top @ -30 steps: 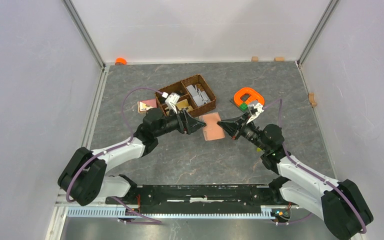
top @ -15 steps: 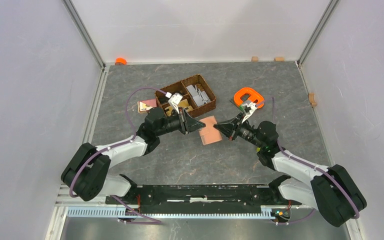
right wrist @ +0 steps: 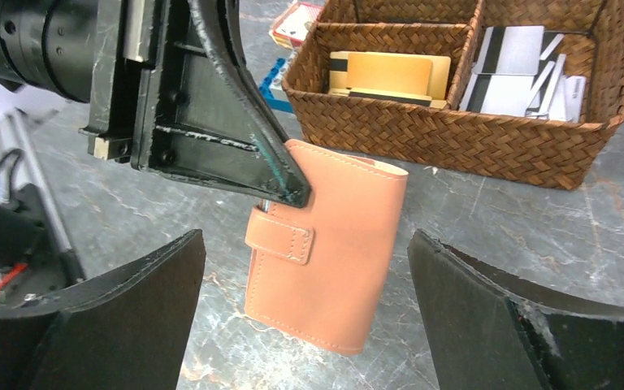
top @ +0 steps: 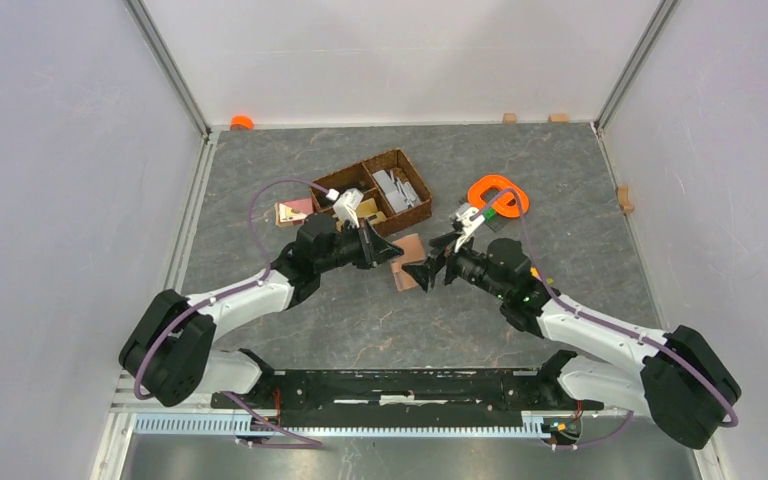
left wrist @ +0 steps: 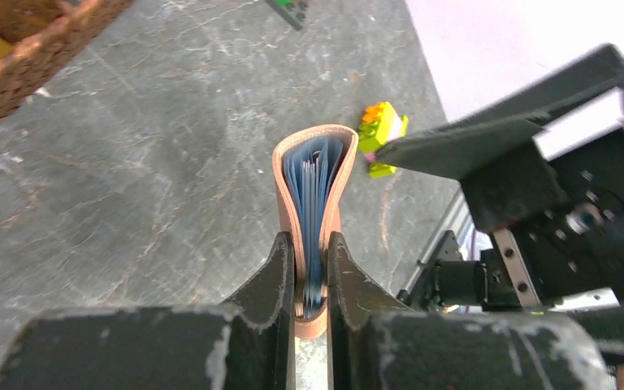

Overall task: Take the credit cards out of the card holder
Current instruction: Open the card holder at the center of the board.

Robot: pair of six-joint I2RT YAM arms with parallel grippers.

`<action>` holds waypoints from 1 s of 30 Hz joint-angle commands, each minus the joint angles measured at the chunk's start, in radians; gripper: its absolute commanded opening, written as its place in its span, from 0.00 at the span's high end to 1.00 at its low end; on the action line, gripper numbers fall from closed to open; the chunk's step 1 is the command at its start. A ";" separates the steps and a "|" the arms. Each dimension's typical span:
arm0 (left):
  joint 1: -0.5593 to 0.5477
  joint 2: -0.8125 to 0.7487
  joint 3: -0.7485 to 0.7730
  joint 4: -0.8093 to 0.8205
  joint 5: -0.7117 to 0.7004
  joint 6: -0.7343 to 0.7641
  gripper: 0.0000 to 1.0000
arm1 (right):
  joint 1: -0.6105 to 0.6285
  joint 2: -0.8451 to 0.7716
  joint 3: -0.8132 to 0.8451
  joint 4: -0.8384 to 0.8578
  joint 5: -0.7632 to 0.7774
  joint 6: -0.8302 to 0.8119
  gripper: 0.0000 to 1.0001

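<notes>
The 2 arms reach from their bases at the near edge over the dark grey stone-patterned table (top: 360, 330) and meet near its middle. Between them is the small tan-pink leather-like card holder (top: 410, 247), turned on edge. The left gripper (left wrist: 311, 244) has its 2 fingers pressed together on the holder's open end, pinching both leather walls with the thin blue credit cards (left wrist: 313, 195) packed between them. The folded spine bows outward, away from that wrist. Whether the holder's lower corner touches the table cannot be told.

The right gripper (right wrist: 305, 244) faces the holder from the other side with its fingers spread wide, 1 on each side of the holder and clear of it, gripping nothing. From this wrist the holder's flat face shows, its small snap tab (right wrist: 280, 240) lying just beside the tip of the left gripper's finger.

A yellow-green toy brick (left wrist: 382, 134) lies on the table beyond the holder.

Farther back stands the dark brown woven wicker basket (right wrist: 455, 138) with 3 compartments showing: yellow cards (right wrist: 390, 73) in 1, grey-white cards (right wrist: 520, 73) in another. Left of the basket lies a pink-and-white square piece (top: 293, 212); to its right, an orange plastic ring (top: 497, 193).
</notes>
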 commanded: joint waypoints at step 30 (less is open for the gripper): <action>0.011 -0.105 0.013 0.006 -0.066 -0.144 0.92 | 0.413 0.392 0.326 -0.266 0.858 -0.238 0.43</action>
